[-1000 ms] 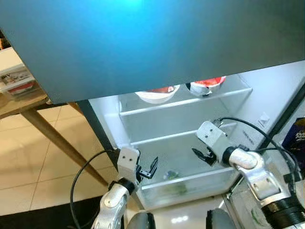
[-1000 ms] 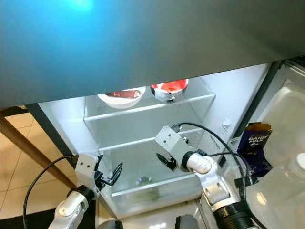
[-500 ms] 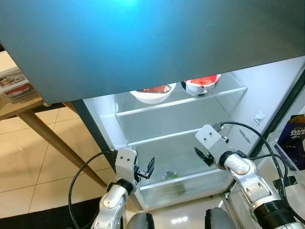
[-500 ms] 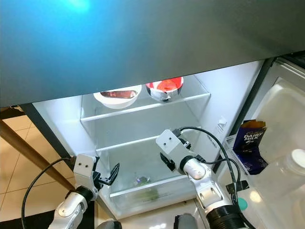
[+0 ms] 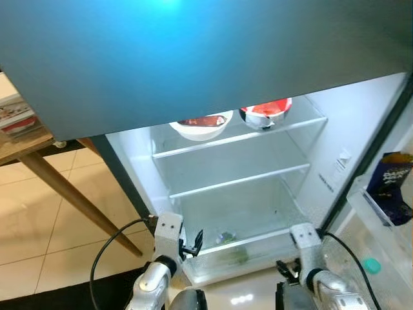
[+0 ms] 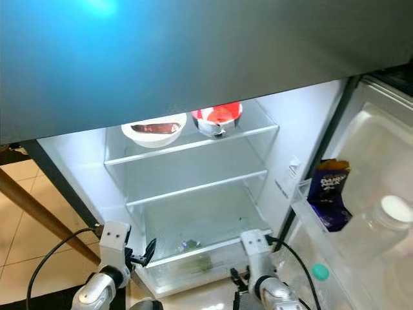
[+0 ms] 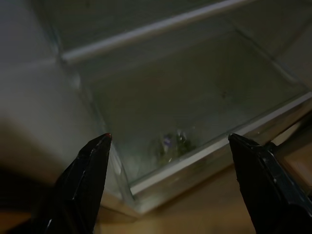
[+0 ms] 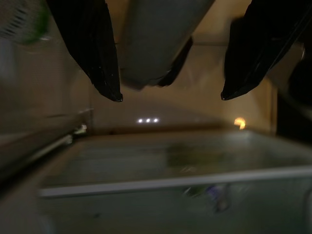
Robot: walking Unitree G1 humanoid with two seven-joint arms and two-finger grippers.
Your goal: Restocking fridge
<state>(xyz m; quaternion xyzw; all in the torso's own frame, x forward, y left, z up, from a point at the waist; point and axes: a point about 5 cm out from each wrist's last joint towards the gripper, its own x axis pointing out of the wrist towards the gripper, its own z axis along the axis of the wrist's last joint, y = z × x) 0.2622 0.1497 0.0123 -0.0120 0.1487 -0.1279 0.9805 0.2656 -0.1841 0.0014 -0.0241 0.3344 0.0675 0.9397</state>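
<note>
The fridge [image 5: 335, 139] stands open with its light on. On the top glass shelf [image 5: 239, 137] sit a white bowl [image 5: 201, 126] and a red-topped bowl [image 5: 263, 113]. The middle shelf [image 5: 239, 181] is bare. Some greens and a small packet [image 5: 227, 238] lie in the clear bottom drawer [image 5: 258, 248]. My left gripper [image 5: 192, 243] is open, low beside the drawer's left corner. My right gripper [image 5: 284, 268] is open, low in front of the drawer's right end. Both hold nothing.
The dark freezer door [image 5: 193, 51] overhangs the top of the view. The open fridge door at right holds a purple chocolate packet [image 6: 326, 188], a white-capped bottle [image 6: 392, 213] and a teal cap [image 6: 318, 272]. A wooden table leg [image 5: 64, 187] slants at left over the tiled floor.
My right gripper dropped from in front of the middle shelf to below the drawer's front. The left gripper sank slightly. The camera shifted, bringing more of the fridge door into view.
</note>
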